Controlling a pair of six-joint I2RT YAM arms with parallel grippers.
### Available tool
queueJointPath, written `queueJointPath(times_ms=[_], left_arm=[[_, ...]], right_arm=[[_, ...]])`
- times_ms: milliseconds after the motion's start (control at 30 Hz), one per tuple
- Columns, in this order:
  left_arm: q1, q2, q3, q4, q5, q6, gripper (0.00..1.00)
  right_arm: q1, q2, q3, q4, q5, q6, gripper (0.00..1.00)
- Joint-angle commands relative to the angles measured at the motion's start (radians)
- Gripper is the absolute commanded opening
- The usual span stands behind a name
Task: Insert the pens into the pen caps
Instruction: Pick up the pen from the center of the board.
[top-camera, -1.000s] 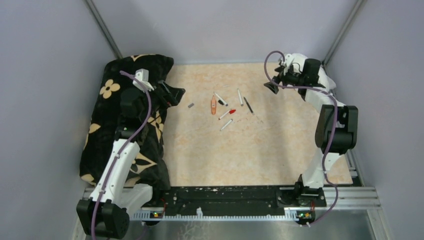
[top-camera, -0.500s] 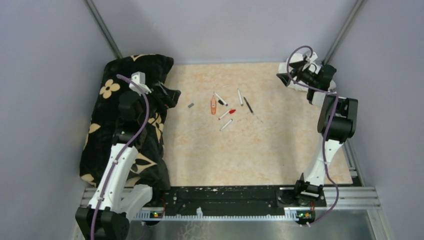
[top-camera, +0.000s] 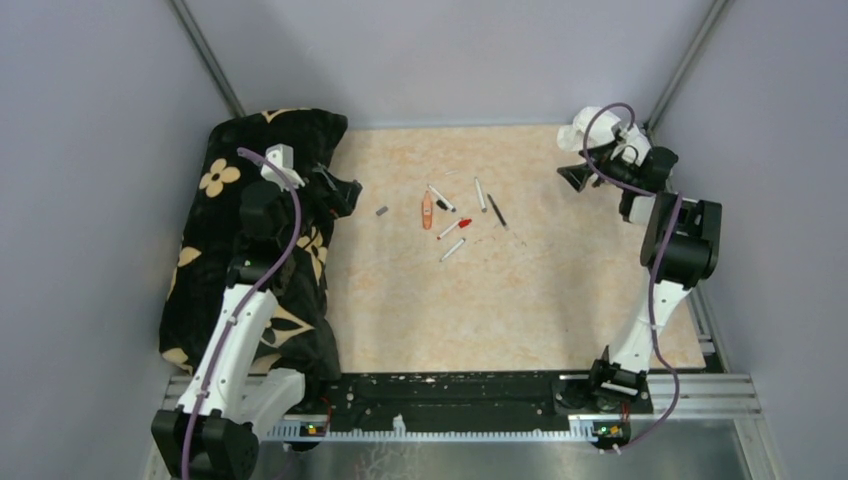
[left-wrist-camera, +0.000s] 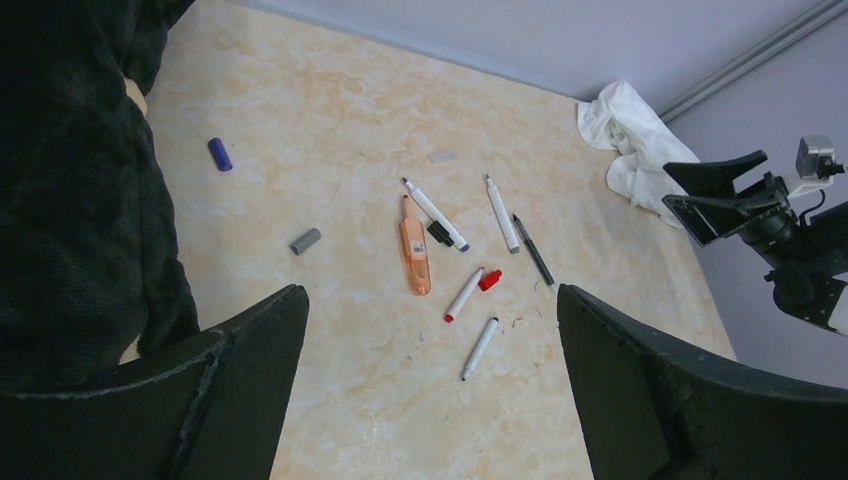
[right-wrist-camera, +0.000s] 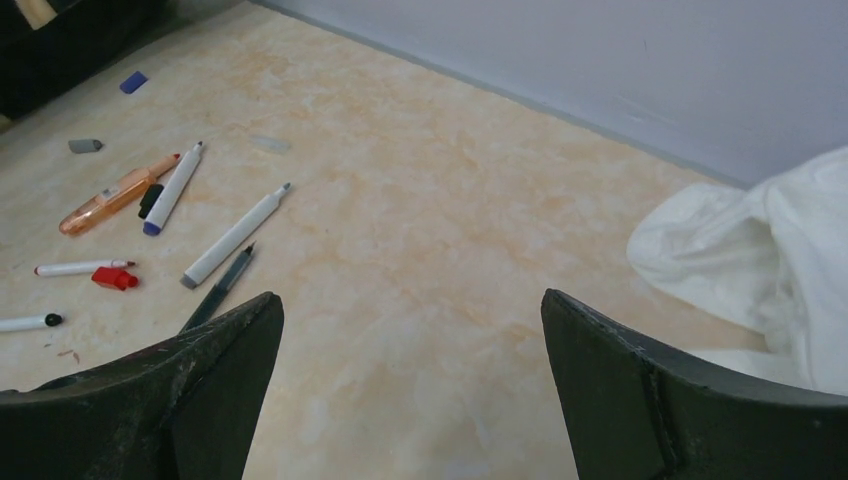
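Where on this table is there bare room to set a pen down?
Widest bare patch: the near half of the table, from the pens to the near edge. A second runs from the black pen right to the white cloth. Crowded: mid-table around the orange highlighter and red cap. The floral blanket covers the left edge.

Uncapped pens (left-wrist-camera: 435, 214) lie flat mid-worktop (left-wrist-camera: 330, 100): an orange highlighter (left-wrist-camera: 414, 258), four white markers (left-wrist-camera: 501, 213), a thin dark pen (left-wrist-camera: 533, 251). A red cap (left-wrist-camera: 489, 280) and black cap (left-wrist-camera: 439, 233) sit among them; a grey cap (left-wrist-camera: 305, 241) and blue cap (left-wrist-camera: 220, 154) lie apart, leftward.
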Motion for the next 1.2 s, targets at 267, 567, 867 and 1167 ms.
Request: queueJointPath(times_ms=[267, 567, 867, 1167], left_arm=[[0.004, 0.011, 0.006, 0.034, 0.019, 0.053, 0.99], [0.004, 0.021, 0.011, 0.056, 0.043, 0.037, 0.99], [0.003, 0.080, 0.072, 0.019, 0.059, -0.022, 0.99], [-0.128, 0.227, 0.147, -0.141, -0.071, 0.004, 0.82]], right_arm=[[-0.050, -0.181, -0.152, 0.063, 0.064, 0.028, 0.99], [-0.048, -0.230, -0.086, 0.090, 0.055, 0.086, 0.99], [0.024, -0.336, 0.273, -0.905, 0.228, -0.263, 0.99], [0.091, -0.437, 0.392, -1.418, 0.396, -0.419, 0.99]])
